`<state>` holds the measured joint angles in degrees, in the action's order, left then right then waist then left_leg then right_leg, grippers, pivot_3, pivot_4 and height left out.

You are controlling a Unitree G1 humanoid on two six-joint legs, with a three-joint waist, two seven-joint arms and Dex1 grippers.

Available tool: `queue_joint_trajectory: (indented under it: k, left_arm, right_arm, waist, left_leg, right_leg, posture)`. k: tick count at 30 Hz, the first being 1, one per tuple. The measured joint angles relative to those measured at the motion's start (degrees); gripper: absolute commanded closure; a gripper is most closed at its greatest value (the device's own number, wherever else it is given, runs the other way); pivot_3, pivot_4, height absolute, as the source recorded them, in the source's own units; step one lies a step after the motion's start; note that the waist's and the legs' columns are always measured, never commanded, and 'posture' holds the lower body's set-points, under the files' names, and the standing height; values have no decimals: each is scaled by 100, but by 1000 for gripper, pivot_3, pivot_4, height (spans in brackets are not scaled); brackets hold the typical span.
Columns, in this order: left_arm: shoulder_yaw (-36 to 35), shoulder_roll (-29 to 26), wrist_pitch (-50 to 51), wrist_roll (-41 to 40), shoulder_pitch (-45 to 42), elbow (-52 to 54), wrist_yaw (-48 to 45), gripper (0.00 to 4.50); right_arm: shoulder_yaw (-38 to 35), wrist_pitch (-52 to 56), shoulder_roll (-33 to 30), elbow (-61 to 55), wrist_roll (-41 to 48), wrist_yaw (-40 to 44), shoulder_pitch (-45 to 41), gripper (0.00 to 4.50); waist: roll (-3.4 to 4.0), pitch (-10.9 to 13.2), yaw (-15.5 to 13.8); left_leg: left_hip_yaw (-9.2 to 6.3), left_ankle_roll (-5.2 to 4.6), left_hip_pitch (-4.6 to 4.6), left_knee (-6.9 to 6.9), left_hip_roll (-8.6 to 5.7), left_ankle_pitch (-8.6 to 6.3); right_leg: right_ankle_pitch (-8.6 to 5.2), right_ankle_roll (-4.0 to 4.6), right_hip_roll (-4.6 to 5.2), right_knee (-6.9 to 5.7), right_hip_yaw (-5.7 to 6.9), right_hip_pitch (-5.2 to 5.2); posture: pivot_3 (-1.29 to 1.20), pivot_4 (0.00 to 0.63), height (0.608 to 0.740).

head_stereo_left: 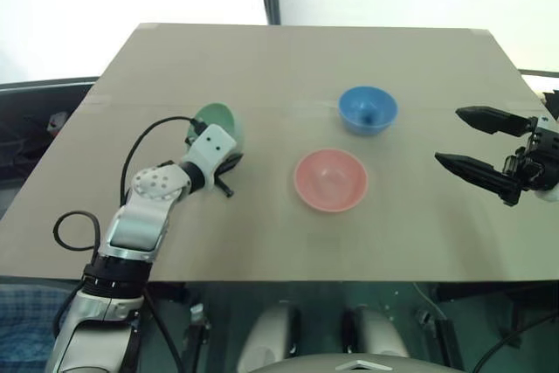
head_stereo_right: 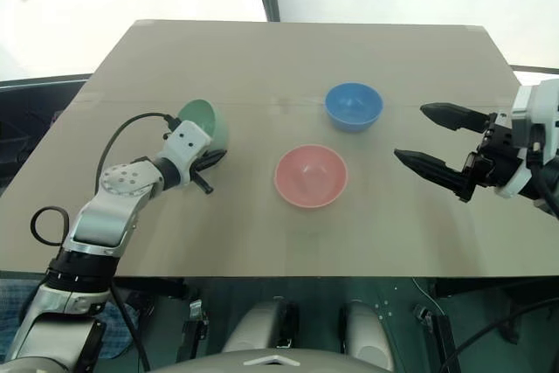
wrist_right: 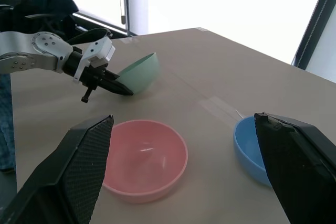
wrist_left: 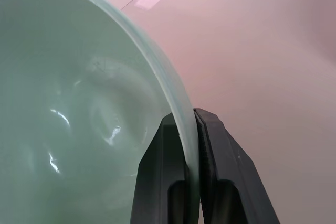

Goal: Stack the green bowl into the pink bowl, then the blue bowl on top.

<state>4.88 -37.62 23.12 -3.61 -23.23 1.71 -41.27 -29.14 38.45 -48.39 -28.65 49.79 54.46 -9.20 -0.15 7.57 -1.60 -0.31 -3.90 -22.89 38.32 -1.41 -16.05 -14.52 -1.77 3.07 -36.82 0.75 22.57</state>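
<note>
From the head views, the small, smooth mint-green bowl (head_stereo_left: 216, 121) sits tilted at the left of the tan tabletop (head_stereo_left: 288, 67), its rim pinched by the left gripper (head_stereo_left: 225, 166). The plain salmon-pink bowl (head_stereo_left: 330, 179) rests upright at the centre, with the bright blue bowl (head_stereo_left: 368, 109) beyond it; both are apart from the green one. The right gripper (head_stereo_left: 479, 144) hovers off to the right with its jaws spread wide and empty.

The left wrist view shows the jaws closed on the thin rim alone. That narrow hold could let the bowl swivel or slip during the carry.

The right wrist view shows the green bowl tipped; released like that, it might land crooked on the pink bowl's rim.
</note>
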Motion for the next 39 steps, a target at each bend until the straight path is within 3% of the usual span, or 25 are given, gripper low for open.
queue_joint_trajectory:
  k: [6,8,11,16,22,23,26,30,32,35,39]
  left_arm:
    - [504,-224,-1371,-69,-776,-47,-1375,4472]
    - [986,-246,-2262,131,-1645,-462,-2099,4472]
    - [1191,-187,-3148,119,-2213,-569,-2728,4472]
    - [1711,116,-4243,124,-2346,-924,-3464,4472]
    - [1836,225,-4648,127,-2474,-1169,-3837,4472]
    - [1836,260,-4737,124,-2508,-1241,-3899,3676]
    - [1841,362,-4893,123,-2537,-1406,-4009,2462]
    - [1840,390,-5012,109,-2546,-1440,-4107,1262]
    - [1837,463,-5104,20,-2545,-1449,-4145,429]
    - [1735,647,-4903,-423,-2509,-1319,-4127,429]
    - [1359,689,-3744,-1261,-2220,-781,-3962,429]
  right_arm:
    - [133,-85,1,58,-11,-5,2,0]
    - [206,-136,15,90,-27,-43,-12,0]
    - [247,-185,41,87,-29,-106,-13,0]
    - [248,-266,56,60,-30,-182,62,0]
    - [223,-303,63,-26,-21,-297,254,0]
    - [216,-308,63,-33,-18,-318,280,0]
    - [216,-339,63,-69,-11,-361,292,0]
    - [216,-356,62,-70,-8,-376,292,0]
    - [217,-358,62,-70,-7,-377,292,0]
    - [221,-363,62,-69,-7,-376,290,0]
    - [234,-368,62,-67,-7,-374,283,0]
  waist:
    - [-8,5,30]
    - [-17,11,17]
    - [-15,9,33]
    - [-16,11,71]
    - [-17,12,75]
    - [-17,12,74]
    - [-17,12,75]
    - [-17,12,73]
    - [-18,13,71]
    - [-18,13,72]
    - [-18,13,96]
  left_leg:
    - [2,19,-9,-5,0,11]
    - [0,20,-15,4,-1,12]
    - [5,16,-12,4,-3,10]
    - [6,15,-12,5,-1,11]
    - [6,-9,-8,16,2,0]
    - [6,-11,-6,20,1,0]
    - [5,-13,-4,27,1,-1]
    - [5,-11,-4,27,2,0]
    - [5,-11,-4,29,2,0]
    - [5,-11,-5,37,2,0]
    - [5,-11,-1,38,7,0]
  right_leg:
    - [0,1,-1,9,0,8]
    - [0,0,-4,6,5,9]
    - [0,0,-3,8,1,5]
    - [0,-1,-12,5,2,7]
    - [0,-2,-23,-6,2,1]
    - [0,-3,-24,-8,3,-2]
    - [0,-4,-27,-9,3,-7]
    - [0,-5,-30,-10,3,-7]
    - [0,-5,-31,-10,3,-8]
    - [0,-5,-30,-12,3,-11]
    - [0,-6,-35,-17,1,-11]
  posture:
    - [0,150,740]
    - [0,150,740]
    - [0,150,740]
    - [0,150,740]
    - [0,150,740]
    - [0,150,740]
    - [0,150,740]
    - [0,150,740]
    - [0,150,740]
    - [0,150,740]
    - [0,150,740]
